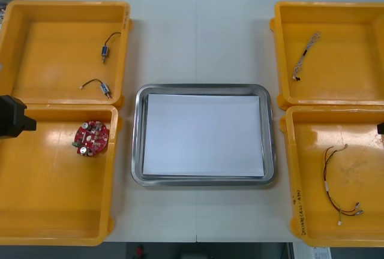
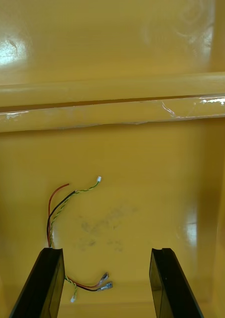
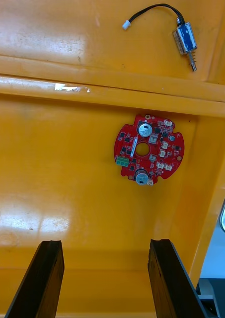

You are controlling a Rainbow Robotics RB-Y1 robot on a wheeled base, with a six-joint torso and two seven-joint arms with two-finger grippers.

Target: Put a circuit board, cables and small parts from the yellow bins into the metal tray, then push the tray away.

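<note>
Left gripper, near the red circuit board, and right gripper are being held wide open, empty, flanking the metal tray.

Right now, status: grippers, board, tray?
Left gripper open over near-left bin, board just ahead. Right gripper open above red-yellow cable. Tray holds no parts yet. Nothing in the way.

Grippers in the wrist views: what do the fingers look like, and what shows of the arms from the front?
The left gripper and right gripper each have two flat, plain black fingers with squared tips and no markings. From the front, the left arm is a black blocky housing at that view's left edge.
</note>
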